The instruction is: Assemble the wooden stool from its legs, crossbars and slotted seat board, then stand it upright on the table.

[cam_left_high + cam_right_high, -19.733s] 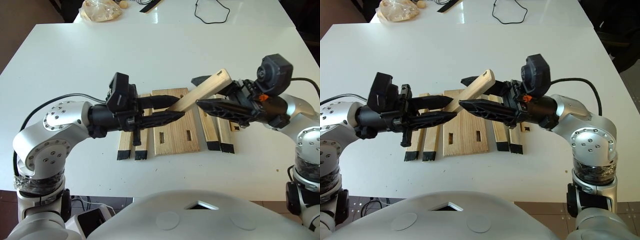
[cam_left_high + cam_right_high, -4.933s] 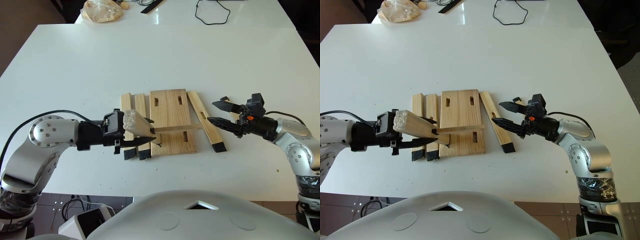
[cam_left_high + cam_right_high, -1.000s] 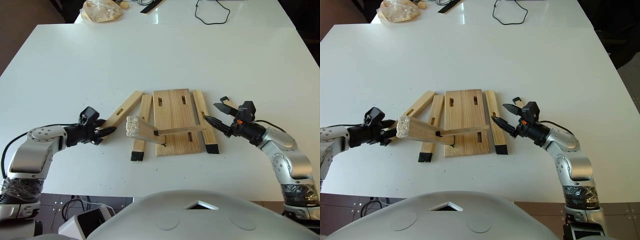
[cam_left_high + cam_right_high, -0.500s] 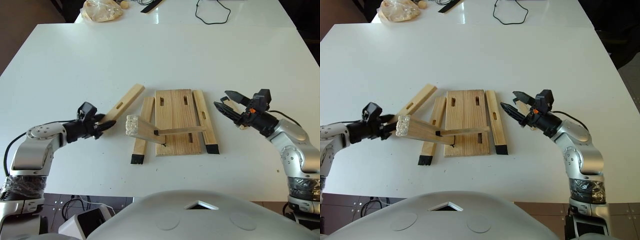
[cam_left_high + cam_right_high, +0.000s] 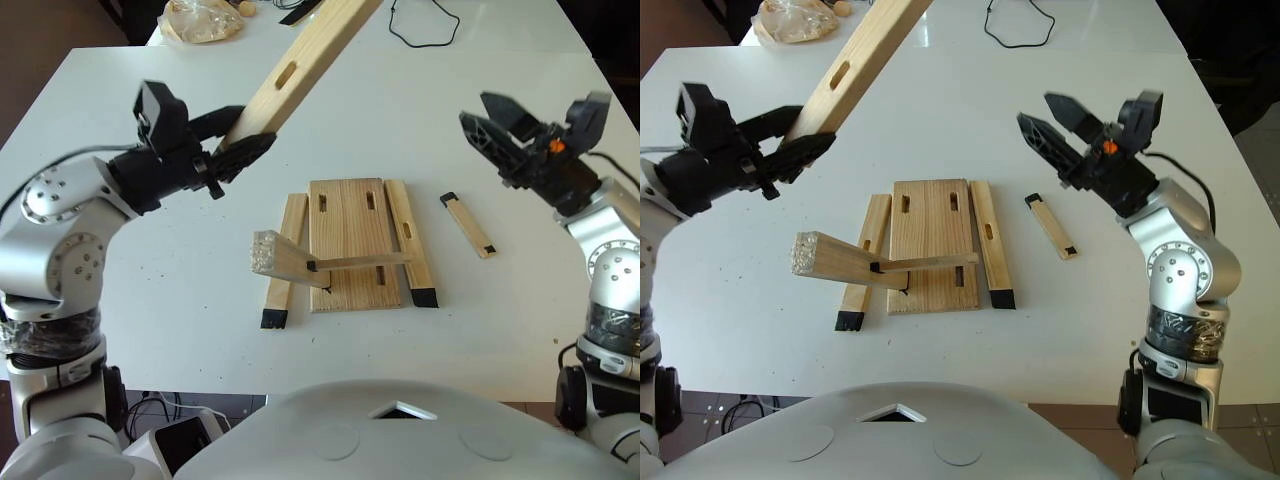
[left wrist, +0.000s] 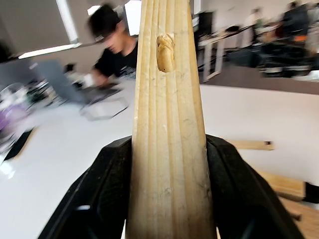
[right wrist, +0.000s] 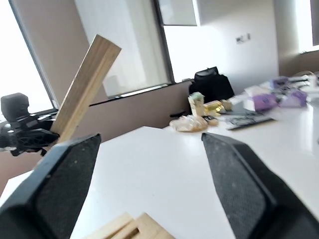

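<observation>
Above the table (image 5: 400, 110) | left tool (image 5: 252, 128) clamped on slotted leg (image 5: 310, 50) | right tool (image 5: 474, 107) apart, raised near short crossbar (image 5: 467, 224)

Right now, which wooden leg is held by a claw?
The slotted leg gripped by the left claw, slanting high above the table. The left flat leg and right flat leg lie beside the seat board, untouched.

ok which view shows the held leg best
Left eye view: the leg shows along most of its length, slot included, clamped low by the left gripper. The right eye view matches. The left wrist view shows it foreshortened between the fingers; the right wrist view, far off.
</observation>
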Motion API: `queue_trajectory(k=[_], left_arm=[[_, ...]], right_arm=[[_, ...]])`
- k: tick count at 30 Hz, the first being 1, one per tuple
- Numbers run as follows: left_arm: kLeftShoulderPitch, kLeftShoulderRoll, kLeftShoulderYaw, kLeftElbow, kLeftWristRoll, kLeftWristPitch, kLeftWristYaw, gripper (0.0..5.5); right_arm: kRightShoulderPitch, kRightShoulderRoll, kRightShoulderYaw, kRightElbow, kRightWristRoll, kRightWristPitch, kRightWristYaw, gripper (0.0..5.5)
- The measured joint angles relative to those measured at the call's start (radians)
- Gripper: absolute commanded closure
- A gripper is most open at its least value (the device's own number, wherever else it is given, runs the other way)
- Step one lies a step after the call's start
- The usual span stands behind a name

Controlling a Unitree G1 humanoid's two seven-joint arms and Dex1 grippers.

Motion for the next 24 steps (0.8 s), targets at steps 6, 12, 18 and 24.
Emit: queue_trajectory(k=[6,12,18,24], left_arm=[[-0.044,0.041,0.000,0.005,-0.149,0.063,-0.143,3.47],[-0.056,0.045,-0.072,0.018,-0.118,0.059,-0.182,3.47],[-0.075,0.039,-0.099,0.001,-0.114,0.058,-0.181,3.47],[-0.094,0.042,-0.116,-0.023,-0.127,0.071,-0.198,3.47]], right_arm=[[-0.020,-0.029,0.064,-0.113,0.114,0.071,0.088,1.79],[-0.082,-0.031,0.107,-0.103,0.128,0.089,0.105,1.79],[-0.106,-0.027,0.187,-0.083,0.107,0.093,0.145,1.79],[-0.145,-0.020,0.244,-0.041,0.041,0.084,0.179,1.79]])
